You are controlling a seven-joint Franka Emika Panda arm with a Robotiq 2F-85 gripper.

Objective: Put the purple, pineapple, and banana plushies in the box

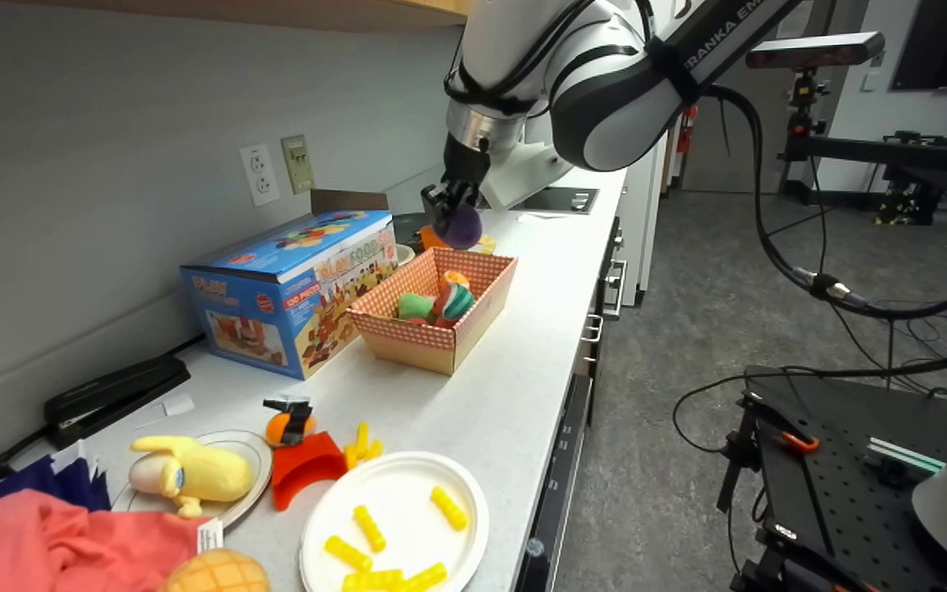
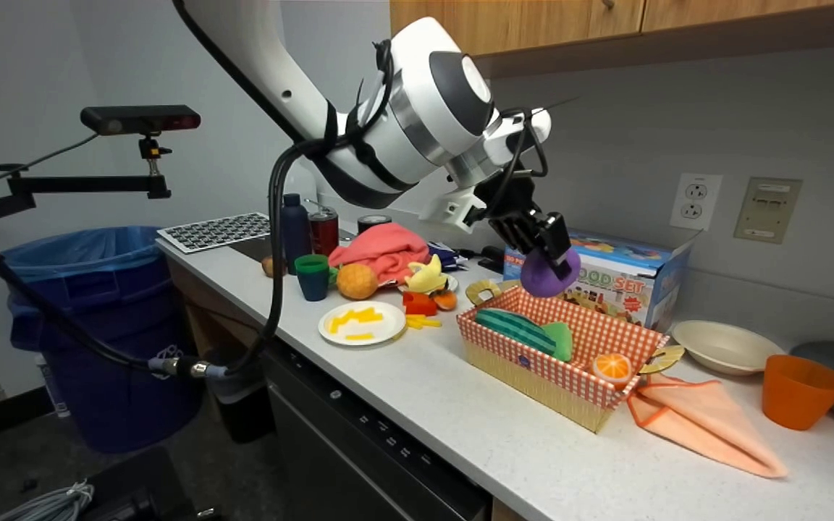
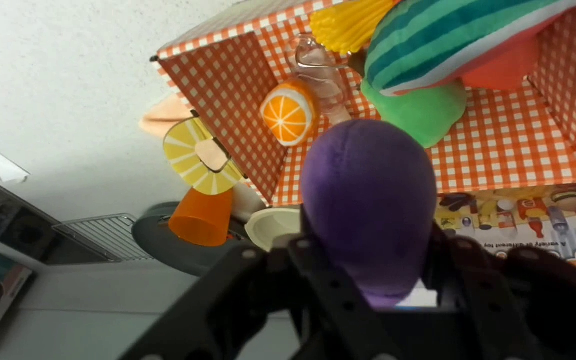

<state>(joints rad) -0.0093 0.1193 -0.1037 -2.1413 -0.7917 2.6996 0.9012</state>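
My gripper (image 1: 446,212) is opening on the purple plushie (image 1: 464,228) to release it above the box (image 1: 412,352). In the wrist view the purple plushie (image 3: 368,185) sits between both fingers (image 3: 368,240), over the box's inside wall (image 3: 233,100). It also shows below the fingers (image 2: 554,242) in an exterior view (image 2: 541,281). The banana plushie (image 1: 210,473) lies on a plate, well away from the box; it also shows beside the coral cloth (image 2: 426,276). The orange-yellow pineapple plushie (image 1: 219,574) lies by the cloth, partly cut off in this view, and whole in an exterior view (image 2: 357,281).
The box holds a watermelon plushie (image 3: 433,45), a green plushie (image 3: 423,110) and an orange piece (image 3: 288,114). A blue toy carton (image 1: 293,288) stands against the box's wall side. An orange cup (image 2: 801,391) and bowl (image 2: 728,346) stand near its end. A white plate (image 1: 395,522) holds yellow pieces.
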